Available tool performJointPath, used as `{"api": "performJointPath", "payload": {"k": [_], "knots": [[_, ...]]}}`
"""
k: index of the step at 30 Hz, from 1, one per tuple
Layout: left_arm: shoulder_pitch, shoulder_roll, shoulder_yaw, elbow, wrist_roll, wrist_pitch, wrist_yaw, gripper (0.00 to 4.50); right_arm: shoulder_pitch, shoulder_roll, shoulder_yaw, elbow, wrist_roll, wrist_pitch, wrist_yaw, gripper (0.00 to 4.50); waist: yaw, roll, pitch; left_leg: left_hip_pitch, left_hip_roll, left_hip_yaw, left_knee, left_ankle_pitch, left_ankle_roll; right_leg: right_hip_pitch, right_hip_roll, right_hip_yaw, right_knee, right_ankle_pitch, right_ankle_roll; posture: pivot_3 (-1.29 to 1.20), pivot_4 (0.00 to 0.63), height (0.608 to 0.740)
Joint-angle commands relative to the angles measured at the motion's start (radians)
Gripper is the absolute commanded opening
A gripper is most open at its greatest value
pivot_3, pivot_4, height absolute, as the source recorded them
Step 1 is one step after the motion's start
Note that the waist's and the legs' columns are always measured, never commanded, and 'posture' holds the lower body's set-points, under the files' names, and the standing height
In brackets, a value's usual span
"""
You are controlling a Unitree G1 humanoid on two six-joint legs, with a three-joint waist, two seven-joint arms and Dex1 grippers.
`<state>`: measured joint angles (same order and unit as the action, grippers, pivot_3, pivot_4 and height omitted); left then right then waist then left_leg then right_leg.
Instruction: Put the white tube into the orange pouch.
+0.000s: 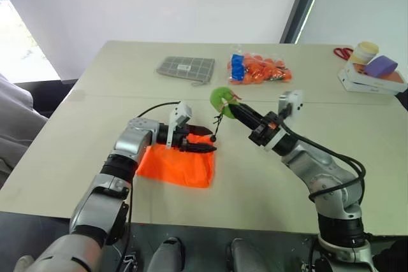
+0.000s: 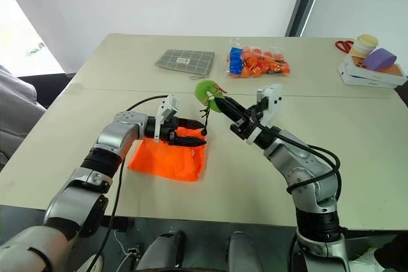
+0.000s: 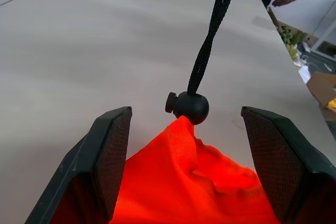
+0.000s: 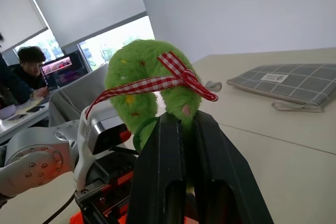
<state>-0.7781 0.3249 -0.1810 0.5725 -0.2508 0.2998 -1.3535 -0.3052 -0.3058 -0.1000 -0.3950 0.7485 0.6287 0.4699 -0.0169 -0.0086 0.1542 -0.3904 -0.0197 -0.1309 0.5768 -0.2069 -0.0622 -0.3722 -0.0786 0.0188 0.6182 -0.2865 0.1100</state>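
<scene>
Beige table, orange pouch between released left pincer, right pincer grasping green tag.

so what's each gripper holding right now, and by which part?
Right gripper is shut on the orange pouch's round green tag, at its lower edge. Left gripper is open, holding nothing.

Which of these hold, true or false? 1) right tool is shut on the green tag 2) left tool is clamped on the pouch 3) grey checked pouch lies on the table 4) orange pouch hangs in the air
1) True: the right tool is shut on the green tag.
2) False: the left tool stands open around the orange pouch.
3) True: the grey checked pouch lies flat on the table.
4) False: it rests on the table.
</scene>
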Motion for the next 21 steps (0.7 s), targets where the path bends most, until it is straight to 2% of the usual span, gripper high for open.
{"api": "performJointPath", "payload": {"k": [1,4,6,7,16,21], "knots": [[-0.020,-0.003,0.018,-0.023,-0.021,-0.001,-0.012,2.73,0.000,0.001,0.005,-0.052,0.014,-0.013,0.006,0.00,0.000,0.000,0.000,0.000,0.000,0.000,0.000,0.000,0.000,0.000,0.000,0.000,0.000,0.000,0.000,0.00,0.150,0.724],[-0.020,-0.004,0.020,-0.024,-0.021,-0.005,-0.013,1.16,0.006,-0.001,0.007,-0.056,0.014,-0.013,0.005,0.00,0.000,0.000,0.000,0.000,0.000,0.000,0.000,0.000,0.000,0.000,0.000,0.000,0.000,0.000,0.000,0.00,0.150,0.724],[-0.019,-0.005,0.021,-0.025,-0.022,-0.005,-0.011,0.35,0.010,-0.002,0.009,-0.057,0.013,-0.014,0.007,0.00,0.000,0.000,0.000,0.000,0.000,0.000,0.000,0.000,0.000,0.000,0.000,0.000,0.000,0.000,0.000,0.00,0.150,0.724],[-0.019,-0.005,0.021,-0.025,-0.021,-0.007,-0.009,0.18,0.011,-0.003,0.010,-0.057,0.013,-0.015,0.008,0.00,0.000,0.000,0.000,0.000,0.000,0.000,0.000,0.000,0.000,0.000,0.000,0.000,0.000,0.000,0.000,0.00,0.150,0.724],[0.003,0.020,-0.022,-0.062,0.018,-0.012,-0.017,0.19,-0.013,0.002,0.002,-0.030,-0.015,-0.037,-0.014,0.00,-0.001,0.000,0.000,0.000,0.000,0.000,0.000,0.000,0.000,0.000,0.000,0.000,0.000,0.000,0.000,0.00,0.150,0.724],[0.072,0.078,-0.095,-0.198,0.041,0.041,-0.062,0.19,-0.076,-0.001,-0.016,0.101,-0.162,-0.101,-0.119,0.00,-0.004,0.000,0.000,0.001,0.000,0.000,0.000,0.000,0.000,0.000,0.000,0.000,0.001,0.000,0.000,0.00,0.150,0.724]]}}
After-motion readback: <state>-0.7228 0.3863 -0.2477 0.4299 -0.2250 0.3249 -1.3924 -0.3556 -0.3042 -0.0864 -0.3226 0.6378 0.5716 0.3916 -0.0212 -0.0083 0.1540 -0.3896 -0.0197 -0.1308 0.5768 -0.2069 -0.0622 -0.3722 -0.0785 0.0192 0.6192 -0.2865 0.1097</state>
